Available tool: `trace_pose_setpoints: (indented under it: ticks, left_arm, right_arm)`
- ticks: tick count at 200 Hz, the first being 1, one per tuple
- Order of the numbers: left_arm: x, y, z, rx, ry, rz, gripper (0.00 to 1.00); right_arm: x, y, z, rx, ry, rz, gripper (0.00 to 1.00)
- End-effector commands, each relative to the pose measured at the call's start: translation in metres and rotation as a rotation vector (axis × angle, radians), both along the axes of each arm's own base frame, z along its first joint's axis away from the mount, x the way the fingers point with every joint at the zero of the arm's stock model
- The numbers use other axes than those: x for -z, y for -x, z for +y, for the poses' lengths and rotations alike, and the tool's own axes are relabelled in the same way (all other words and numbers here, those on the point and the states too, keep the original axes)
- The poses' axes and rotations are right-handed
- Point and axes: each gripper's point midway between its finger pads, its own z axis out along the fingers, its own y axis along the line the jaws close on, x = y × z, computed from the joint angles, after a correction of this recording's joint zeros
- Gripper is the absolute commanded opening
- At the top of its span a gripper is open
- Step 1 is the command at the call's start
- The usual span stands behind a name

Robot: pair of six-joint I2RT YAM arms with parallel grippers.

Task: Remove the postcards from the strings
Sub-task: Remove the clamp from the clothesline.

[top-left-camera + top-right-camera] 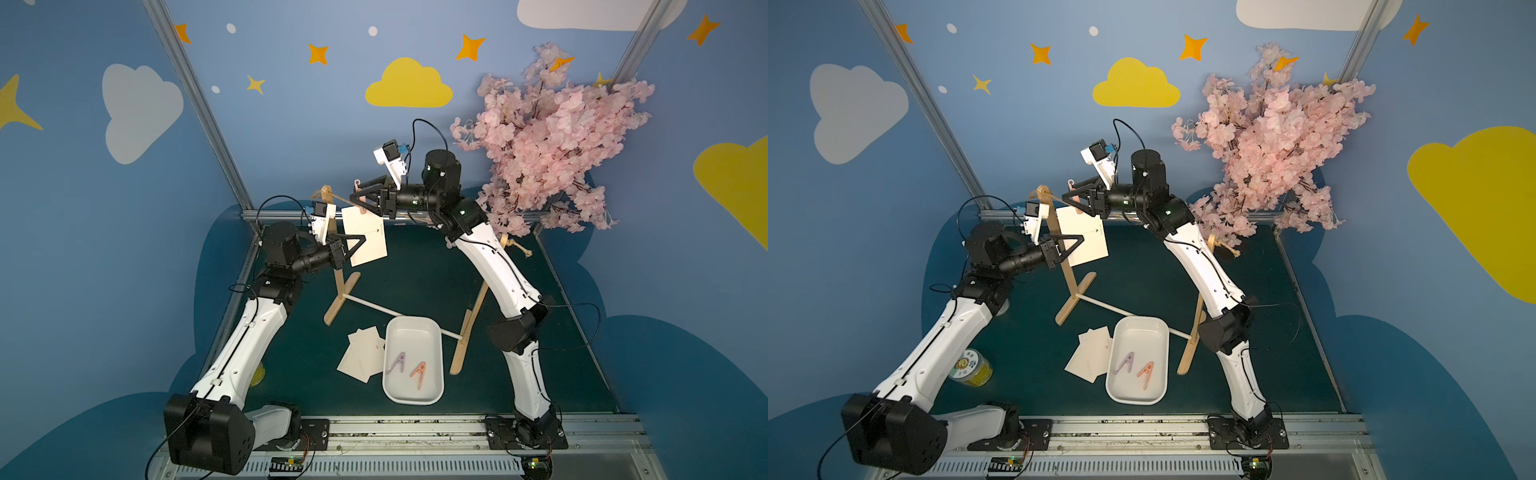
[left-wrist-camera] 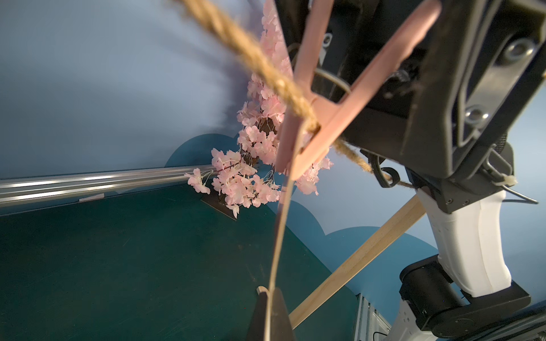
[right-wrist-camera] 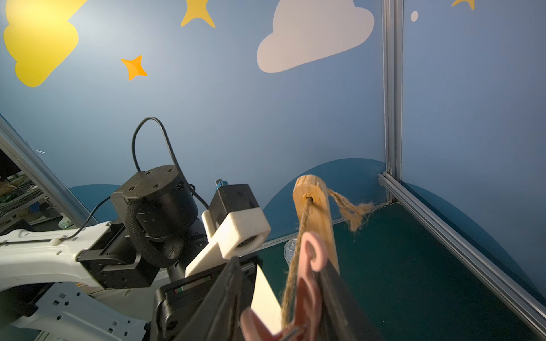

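One white postcard [image 1: 368, 239] [image 1: 1086, 237] hangs from the tan string [image 1: 334, 198] [image 2: 266, 65] [image 3: 295, 251], pinned by a pink clothespin [image 1: 362, 205] [image 2: 325, 118] [image 3: 307, 289]. My left gripper [image 1: 362, 239] [image 1: 1080, 238] [image 2: 270, 313] is shut on the card's lower left part; the card [image 2: 280, 236] shows edge-on between its fingers. My right gripper [image 1: 358, 195] [image 1: 1069, 195] [image 3: 280, 295] reaches in from the right, its fingers pressed against the clothespin's two handles. Two more postcards [image 1: 363, 353] [image 1: 1092, 353] lie overlapped on the green mat.
A white tray [image 1: 413, 328] [image 1: 1138, 326] in front of the stand holds a purple clothespin [image 1: 397, 363] and an orange one [image 1: 419, 372]. The stand's wooden posts [image 1: 343, 274] [image 1: 469, 328] are joined by a white dowel [image 1: 374, 307]. Pink blossoms [image 1: 548, 137] fill the back right. A yellow jar [image 1: 971, 368] stands front left.
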Motion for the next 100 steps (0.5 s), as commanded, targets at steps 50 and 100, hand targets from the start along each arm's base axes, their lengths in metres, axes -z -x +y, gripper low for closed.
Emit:
trace_pose_setpoints:
  ticks: [50,100]
  left_arm:
    - [-0.0098,0.004,-0.0008,0.018,-0.003,-0.035,0.03]
    - [-0.0106,0.0041,-0.0007,0.018,-0.004,-0.039,0.03]
  right_arm:
    - [-0.0002,-0.0007,0.0058,-0.022,-0.02,-0.002,0.37]
    - [0.0006,-0.0026,0.0066,-0.018,-0.02,0.003,0.32]
